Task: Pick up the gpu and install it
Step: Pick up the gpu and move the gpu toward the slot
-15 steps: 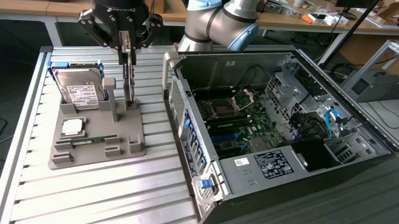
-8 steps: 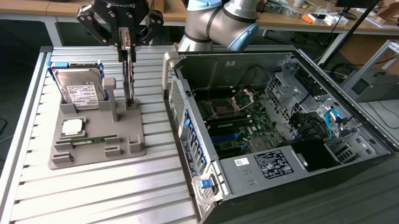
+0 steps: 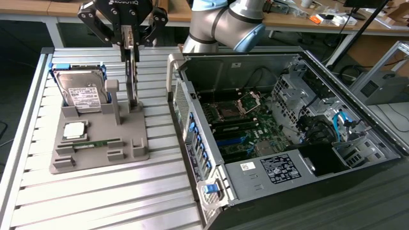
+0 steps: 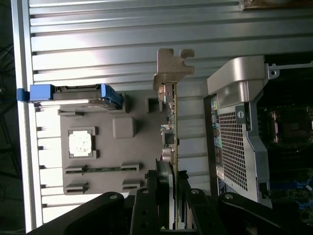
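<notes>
Pinching the top edge of the gpu (image 3: 133,79), the fingers (image 4: 151,196) of the gripper (image 3: 130,42) stand roughly half closed, one pad on each broad face of the card, clamped on it as far as I can see. The card stands on edge, upright, with its lower edge down at its slot near the holder's (image 3: 96,158) back edge, on the side toward the computer case (image 3: 223,72). I can't tell whether it has left the slot.

Handling, my guess: light, stiff and thin, but fragile. Bare board with parts along it, so grip the plain top edge across the faces, not the components or the contact edge. The metal bracket (image 4: 172,66) at one end would likely snag if the card tilted.

The holder sits on the slatted table (image 3: 96,201) toward the exterior view's left. In it:
- a silver hard drive (image 3: 82,93) with blue rails, leaning at the back corner
- a square processor chip (image 3: 74,129) in its recess
- a green memory stick (image 3: 96,143) standing on its long edge nearer the front edge

The case lies open just beside the holder, motherboard (image 3: 246,129) facing up, cables and drive bays at the far side.
</notes>
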`<state>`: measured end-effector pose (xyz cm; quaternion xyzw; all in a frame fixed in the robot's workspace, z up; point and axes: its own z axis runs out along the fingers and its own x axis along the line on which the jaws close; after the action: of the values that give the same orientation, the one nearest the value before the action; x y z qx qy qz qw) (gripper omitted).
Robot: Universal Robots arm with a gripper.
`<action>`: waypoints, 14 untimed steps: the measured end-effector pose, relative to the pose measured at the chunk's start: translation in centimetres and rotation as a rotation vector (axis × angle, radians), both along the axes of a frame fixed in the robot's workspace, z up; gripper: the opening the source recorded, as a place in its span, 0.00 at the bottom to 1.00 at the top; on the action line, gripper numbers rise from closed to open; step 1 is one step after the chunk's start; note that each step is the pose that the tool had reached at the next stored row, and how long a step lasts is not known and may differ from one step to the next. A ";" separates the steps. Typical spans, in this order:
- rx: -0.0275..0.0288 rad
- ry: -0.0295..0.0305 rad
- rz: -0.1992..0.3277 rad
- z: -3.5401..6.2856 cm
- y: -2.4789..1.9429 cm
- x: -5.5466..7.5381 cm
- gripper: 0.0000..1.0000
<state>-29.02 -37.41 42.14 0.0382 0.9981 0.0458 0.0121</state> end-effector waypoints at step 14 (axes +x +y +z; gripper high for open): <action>0.0044 -0.0001 0.000 0.71 -0.01 0.0 0.27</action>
<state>-29.02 -37.42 42.85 0.0382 0.9980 0.0479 0.0121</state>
